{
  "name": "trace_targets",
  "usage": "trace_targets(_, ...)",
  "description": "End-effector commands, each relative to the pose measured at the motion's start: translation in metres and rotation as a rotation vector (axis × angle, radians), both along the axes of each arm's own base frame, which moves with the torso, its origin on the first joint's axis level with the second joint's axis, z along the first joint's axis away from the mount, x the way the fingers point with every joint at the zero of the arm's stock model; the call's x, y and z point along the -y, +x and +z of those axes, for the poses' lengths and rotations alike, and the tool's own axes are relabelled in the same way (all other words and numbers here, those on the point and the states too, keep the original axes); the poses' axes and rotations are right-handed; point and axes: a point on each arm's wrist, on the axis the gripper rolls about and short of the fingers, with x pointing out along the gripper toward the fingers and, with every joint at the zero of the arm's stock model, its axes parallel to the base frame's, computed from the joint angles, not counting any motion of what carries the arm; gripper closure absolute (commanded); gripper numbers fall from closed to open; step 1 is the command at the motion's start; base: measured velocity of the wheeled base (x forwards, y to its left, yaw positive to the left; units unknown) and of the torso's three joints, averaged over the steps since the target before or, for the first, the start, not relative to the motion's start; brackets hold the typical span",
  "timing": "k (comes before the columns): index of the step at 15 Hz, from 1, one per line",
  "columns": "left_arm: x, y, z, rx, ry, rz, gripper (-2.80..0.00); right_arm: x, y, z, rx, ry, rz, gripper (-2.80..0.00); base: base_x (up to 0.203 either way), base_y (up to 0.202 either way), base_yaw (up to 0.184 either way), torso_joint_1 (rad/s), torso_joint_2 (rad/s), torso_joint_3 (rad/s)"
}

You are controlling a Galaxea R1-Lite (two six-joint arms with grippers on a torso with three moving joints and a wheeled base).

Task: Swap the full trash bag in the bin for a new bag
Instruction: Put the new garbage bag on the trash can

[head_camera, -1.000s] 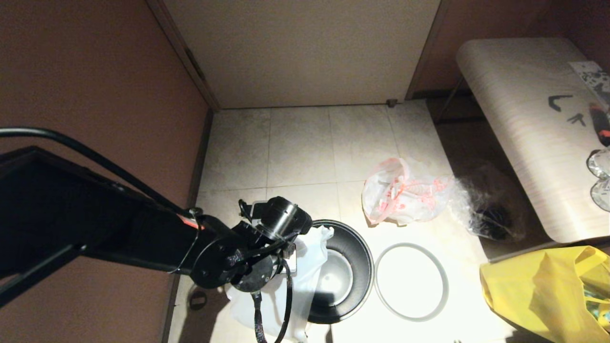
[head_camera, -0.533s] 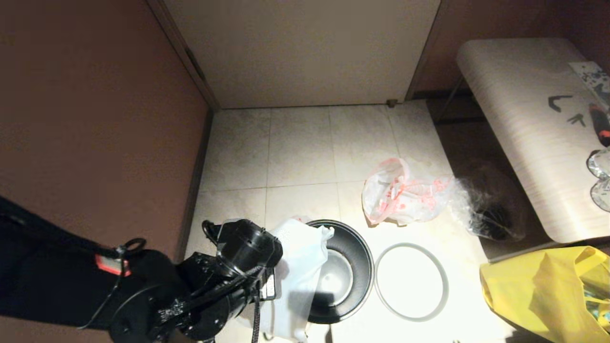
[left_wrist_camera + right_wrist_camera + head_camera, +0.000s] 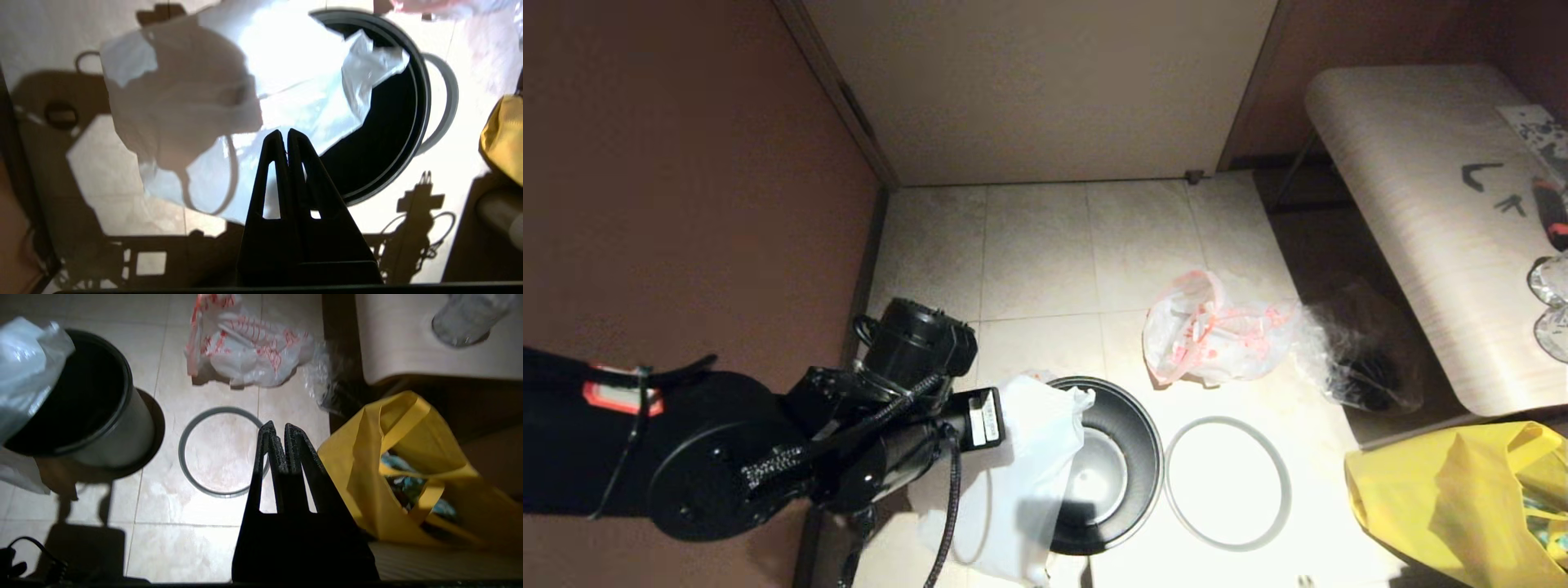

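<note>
The new bag [image 3: 1025, 482] lies draped over the left rim of the black bin [image 3: 1145, 457], with most of it spread on the floor beside it. My left arm [image 3: 898, 408] hangs over the floor left of the bin. Its left gripper [image 3: 284, 132] is shut above the new bag [image 3: 286, 81], with nothing visibly held. The bin's grey hoop [image 3: 1228, 419] lies flat on the tiles right of the bin. The full trash bag [image 3: 1209, 331] rests on the floor behind the hoop. My right gripper [image 3: 277, 428] is shut and empty, in front of the hoop [image 3: 182, 451].
A clear crinkly bag [image 3: 1356, 367] with dark contents lies right of the full bag. A yellow bag [image 3: 1454, 498] stands at the front right, close to my right gripper. A pale table [image 3: 1413, 212] fills the right side. A brown wall [image 3: 686, 204] runs along the left.
My left arm has risen a little and stays about as close to the bin's left rim. The new bag stayed draped where it was. Both grippers stayed shut.
</note>
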Motion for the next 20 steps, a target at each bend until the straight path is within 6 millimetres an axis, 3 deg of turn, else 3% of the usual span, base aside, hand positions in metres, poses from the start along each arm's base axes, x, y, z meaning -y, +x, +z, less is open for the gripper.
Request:
trace_targets(1, -0.001, 0.005, 0.005, 0.017, -0.009, 0.014, 0.0, 0.0, 0.002, 0.035, 0.01, -0.001, 0.002, 0.0, 0.0, 0.0, 0.0, 0.0, 0.0, 0.0)
trace_targets(4, -0.005, 0.011, 0.005, 0.016, -0.009, 0.034, 0.0, 0.0, 0.023, 0.096, -0.015, -0.049, 0.015, 0.0, 0.0, 0.0, 0.0, 0.0, 0.0, 0.0)
trace_targets(7, -0.008, 0.014, 0.008, 0.025, -0.015, 0.049, 0.0, 0.0, 0.054, 0.138, -0.048, -0.14, 0.013, 0.0, 0.0, 0.0, 0.0, 0.0, 0.0, 0.0)
trace_targets(10, -0.009, 0.018, 0.01, 0.034, -0.008, 0.049, 0.0, 0.0, 0.094, 0.162, -0.117, -0.209, 0.006, 0.0, 0.0, 0.0, 0.0, 0.0, 0.0, 0.0)
trace_targets(13, -0.004, 0.025, -0.002, 0.007, 0.014, 0.049, 0.0, -0.009, 0.143, 0.177, -0.152, -0.292, 0.021, 0.0, 0.0, 0.0, 0.0, 0.0, 0.0, 0.0)
trace_targets(15, -0.001, 0.03, -0.005, 0.0, 0.019, 0.05, 0.0, -0.034, 0.177, 0.175, -0.204, -0.349, 0.076, 0.0, 0.0, 0.0, 0.0, 0.0, 0.0, 0.0)
trace_targets(17, -0.001, 0.036, -0.011, -0.012, 0.028, 0.062, 0.0, -0.063, 0.214, 0.159, -0.279, -0.397, 0.102, 0.0, 0.0, 0.0, 0.0, 0.0, 0.0, 0.0)
trace_targets(20, -0.011, 0.044, -0.003, -0.008, -0.01, 0.069, 0.0, -0.104, 0.283, 0.114, -0.344, -0.437, 0.111, 0.0, 0.0, 0.0, 0.0, 0.0, 0.0, 0.0)
